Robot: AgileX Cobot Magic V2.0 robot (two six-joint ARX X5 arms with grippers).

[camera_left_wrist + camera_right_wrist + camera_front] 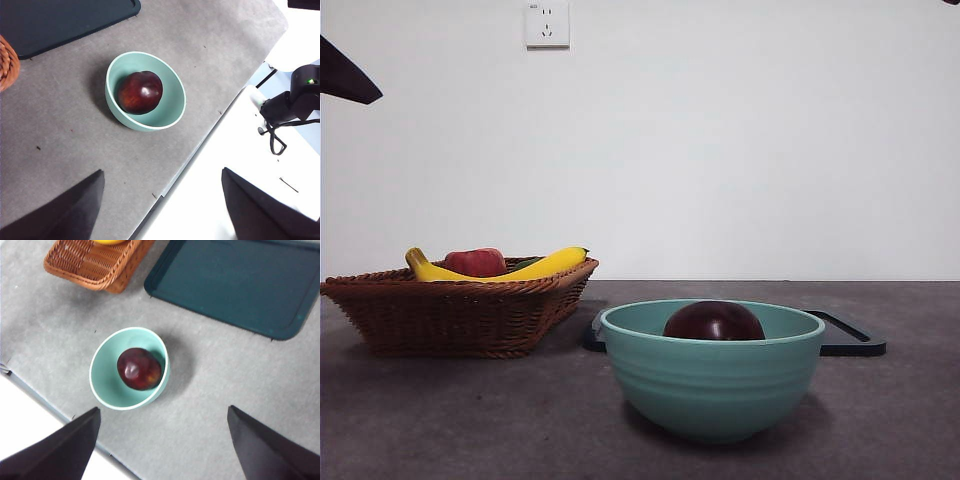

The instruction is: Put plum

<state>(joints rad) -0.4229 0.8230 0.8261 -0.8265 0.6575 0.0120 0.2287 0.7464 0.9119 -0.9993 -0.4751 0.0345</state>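
Sitting inside the teal bowl (712,375), the plum (714,322) rests on the bowl's floor with only its glossy dark crown showing over the rim in the front view. Seen from the front, the dark tray (848,337) lies flat at about 2 o'clock behind the bowl, and the wicker basket (460,310) stands at about 10 o'clock, holding a banana (535,268) and a red fruit (475,262). Both arms hang high above the grey worktop (440,420): the left end effector (162,205) has its jaws spread apart and empty, and so does the right end effector (162,442). Judging from this, the placing is not done yet; what remains is for the right arm to come in, grip the plum in the bowl and put it down elsewhere.
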